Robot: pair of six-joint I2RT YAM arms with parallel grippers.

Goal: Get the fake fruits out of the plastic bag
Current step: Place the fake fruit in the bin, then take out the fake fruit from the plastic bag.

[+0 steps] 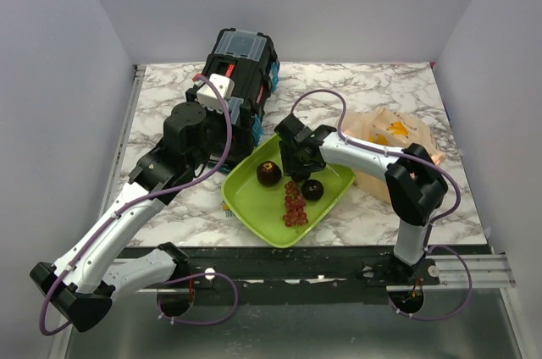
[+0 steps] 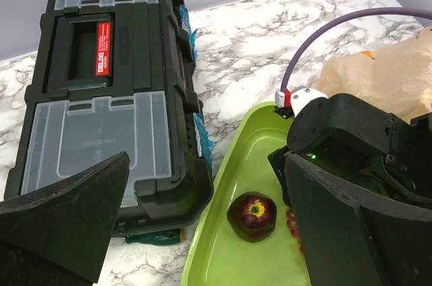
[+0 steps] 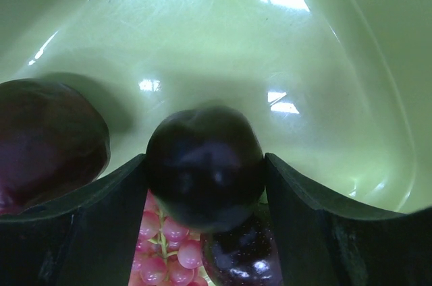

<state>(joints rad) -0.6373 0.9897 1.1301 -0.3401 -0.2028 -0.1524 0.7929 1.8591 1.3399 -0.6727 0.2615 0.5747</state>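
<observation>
Over tray (image 1: pixel 254 207) | right gripper (image 1: pixel 298 158) gripped dark fruit (image 3: pixel 204 168) low, likely to set it down softly | left gripper (image 2: pixel 206 222) wide open, empty | yellow fruit (image 1: pixel 395 129) showed in bag (image 1: pixel 421 140)

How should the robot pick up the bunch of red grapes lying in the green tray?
From straight above, pinching across the narrow middle of the grape bunch. It lies flat and long in the green tray, and its near half is clear of the dark round fruit beside it.
</observation>
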